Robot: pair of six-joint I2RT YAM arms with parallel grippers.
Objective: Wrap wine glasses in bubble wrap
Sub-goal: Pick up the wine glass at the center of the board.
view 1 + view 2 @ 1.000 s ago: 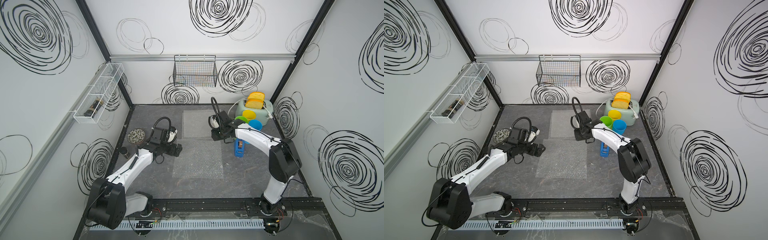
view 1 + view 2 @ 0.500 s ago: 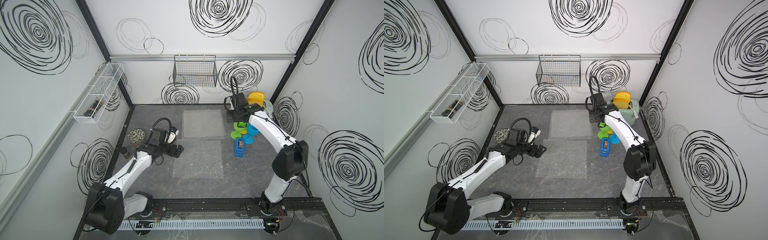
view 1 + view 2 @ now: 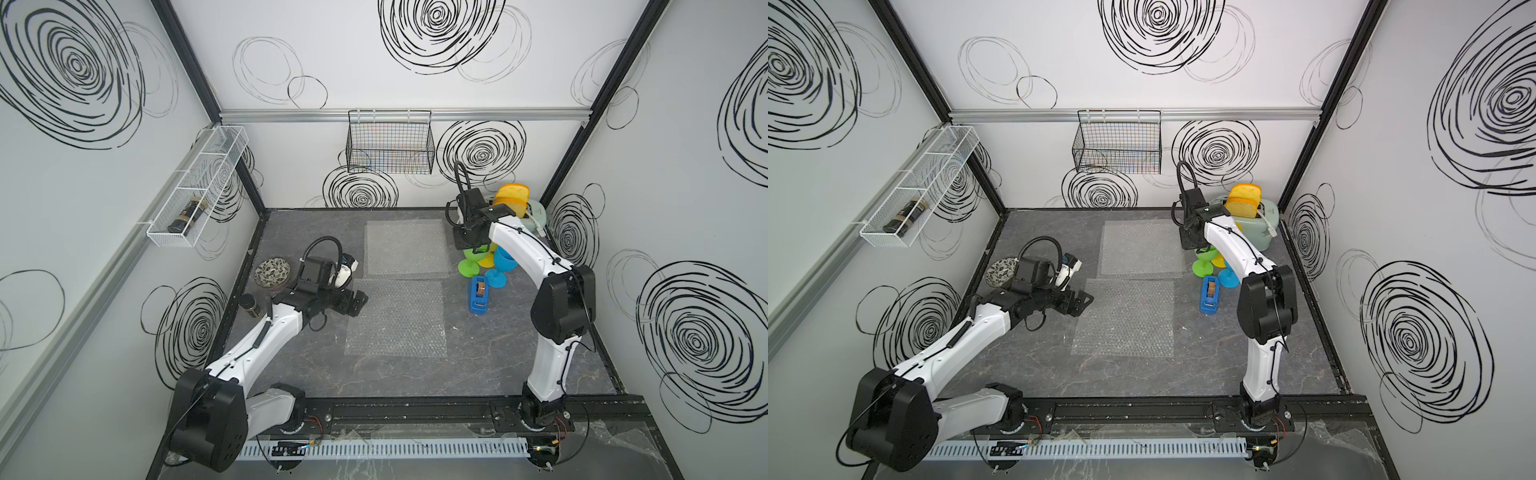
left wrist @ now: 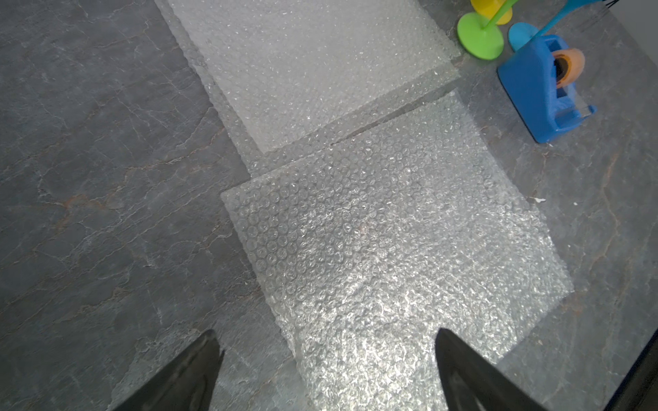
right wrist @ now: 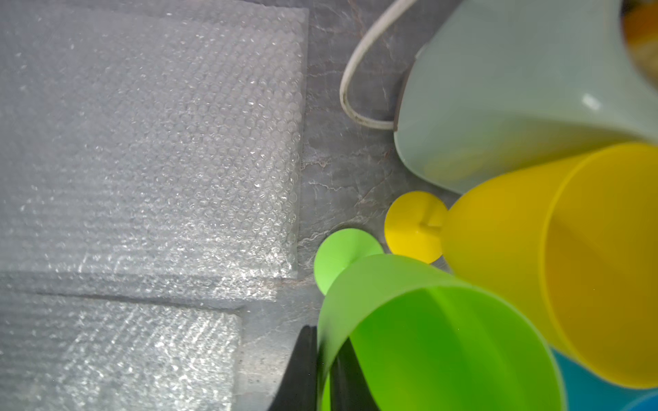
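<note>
Right gripper (image 5: 323,363) is closed on the rim of the green glass (image 5: 427,341), at far right. Left gripper (image 4: 327,334) hangs open over the left edge of the near bubble wrap (image 4: 374,249).

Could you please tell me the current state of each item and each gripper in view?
green goblet: standing, rim pinched.
yellow goblet: standing, free.
blue goblet: standing, free.
right gripper: shut on green goblet's rim.
left gripper: open, empty.
near bubble wrap sheet: flat, bare.
far bubble wrap stack: flat, bare.
tape dispenser: upright, roll loaded.
toaster: toast sticking up.
</note>
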